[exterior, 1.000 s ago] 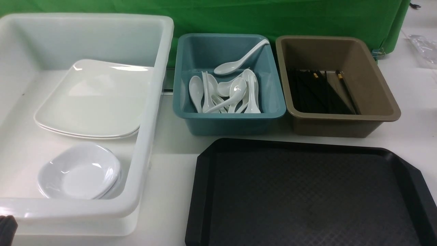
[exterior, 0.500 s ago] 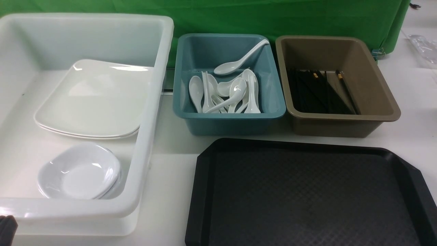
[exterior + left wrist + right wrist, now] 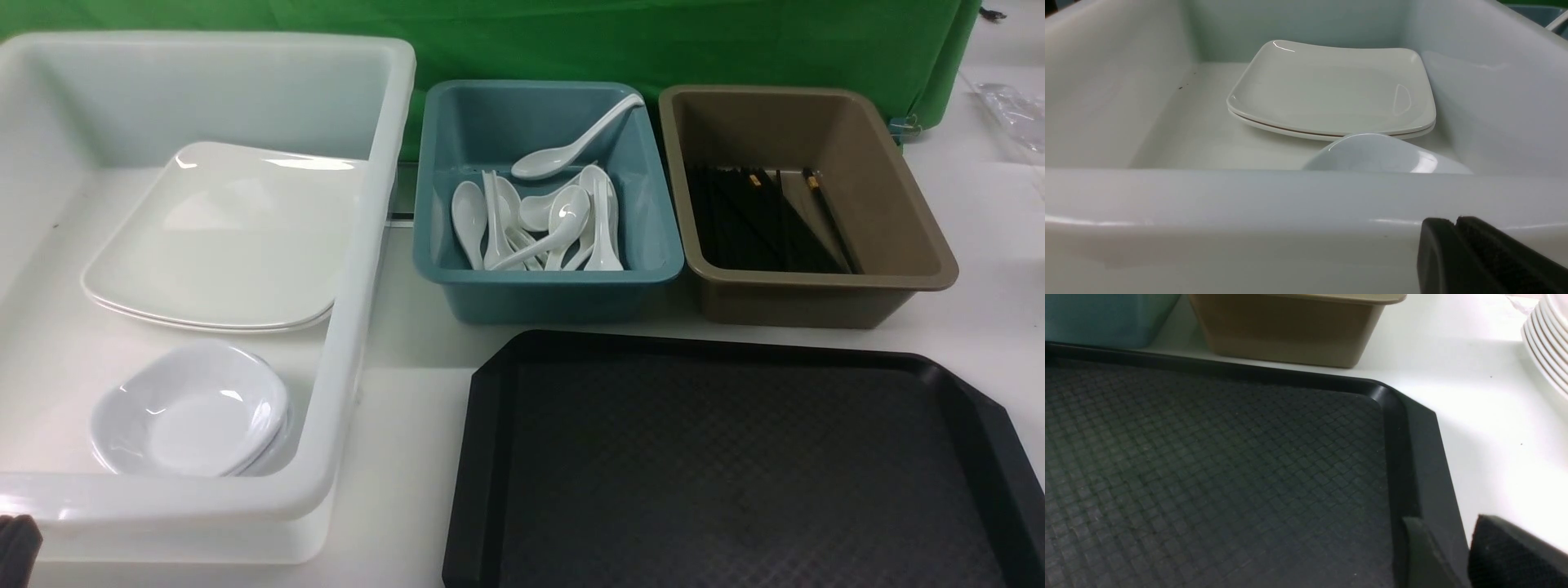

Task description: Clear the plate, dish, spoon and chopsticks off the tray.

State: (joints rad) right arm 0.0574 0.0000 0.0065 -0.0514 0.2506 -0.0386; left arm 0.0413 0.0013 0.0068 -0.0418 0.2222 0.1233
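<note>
The black tray (image 3: pixel 735 465) lies bare near the front right, with nothing on its textured floor (image 3: pixel 1208 465). A large square white plate (image 3: pixel 220 237) tops a stack of two in the white tub (image 3: pixel 359 245), and in the left wrist view the plate (image 3: pixel 1331 90) lies beyond a small dish (image 3: pixel 1384 155). The same dish (image 3: pixel 192 412) sits nearer the tub's front. White spoons (image 3: pixel 563 220) fill the blue bin. Black chopsticks (image 3: pixel 763 220) lie in the brown bin. My left gripper (image 3: pixel 1455 222) is shut and empty just outside the tub's front wall. My right gripper (image 3: pixel 1447 526) is open over the tray's right rim.
The blue bin (image 3: pixel 555 298) and the brown bin (image 3: pixel 800 302) stand side by side just behind the tray. A stack of white plates (image 3: pixel 1549 343) shows on the table to the right of the tray. Green cloth hangs at the back.
</note>
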